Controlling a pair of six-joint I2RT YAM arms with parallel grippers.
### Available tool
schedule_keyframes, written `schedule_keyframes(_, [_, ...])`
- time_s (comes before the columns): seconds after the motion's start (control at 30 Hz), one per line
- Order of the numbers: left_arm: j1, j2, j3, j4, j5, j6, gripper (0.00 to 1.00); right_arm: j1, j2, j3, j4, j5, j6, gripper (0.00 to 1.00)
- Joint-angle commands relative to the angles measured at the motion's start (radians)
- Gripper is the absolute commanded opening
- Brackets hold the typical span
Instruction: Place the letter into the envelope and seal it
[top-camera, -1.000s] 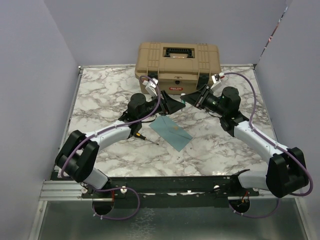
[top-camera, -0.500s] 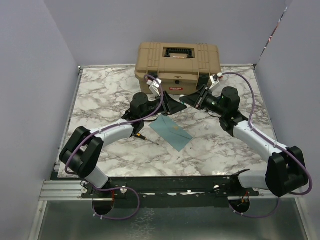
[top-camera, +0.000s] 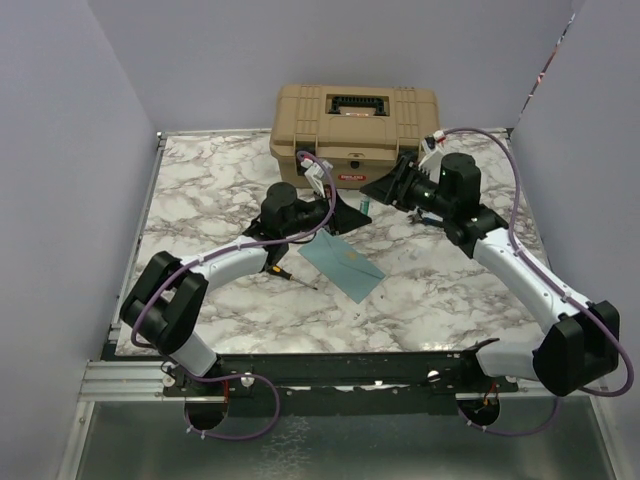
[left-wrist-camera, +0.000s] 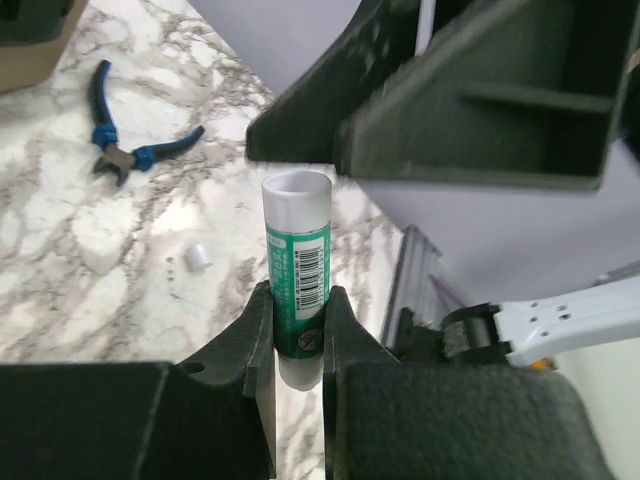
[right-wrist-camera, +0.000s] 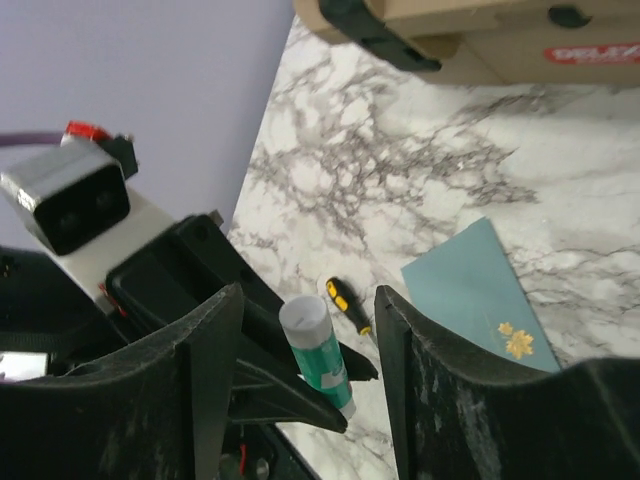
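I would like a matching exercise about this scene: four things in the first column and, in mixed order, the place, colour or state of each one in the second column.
Things:
1. glue stick
2. envelope
3. toolbox
4. pliers

Places, colours, states:
A. teal, lying flat in the middle of the table
B. tan, standing at the far edge of the table
C. clamped upright in the left hand
D. blue handles, lying loose on the table

Right pairs: 1-C, 2-A, 3-B, 4-D
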Motion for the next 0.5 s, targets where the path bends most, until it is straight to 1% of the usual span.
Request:
schedule_keyframes(0.0, [-0.003,-0.036,0.001,-0.066,0.018,0.205,0.00,0.033,0.018,0.098,-0.240,0.189,-0.070,0.60])
schedule_keyframes(0.07, [-0.003,-0.036,0.018,-0.125,0.013,0.256,0.00,0.041,0.031,0.111,-0.238,0.202,-0.068,0.60])
schedule_keyframes(0.17, [-0.004,-0.052,0.034,-0.195,-0.021,0.306,0.00,0.044,0.044,0.135,-0.226,0.166,-0.078,0.60])
schedule_keyframes(0.33, [-0.005,-0.063,0.051,-0.227,-0.047,0.308,0.00,0.047,0.076,0.186,-0.275,0.109,-0.128,0.61])
schedule_keyframes(0.47, [-0.004,-0.059,0.060,-0.228,-0.038,0.294,0.00,0.056,0.101,0.203,-0.301,0.077,-0.155,0.61])
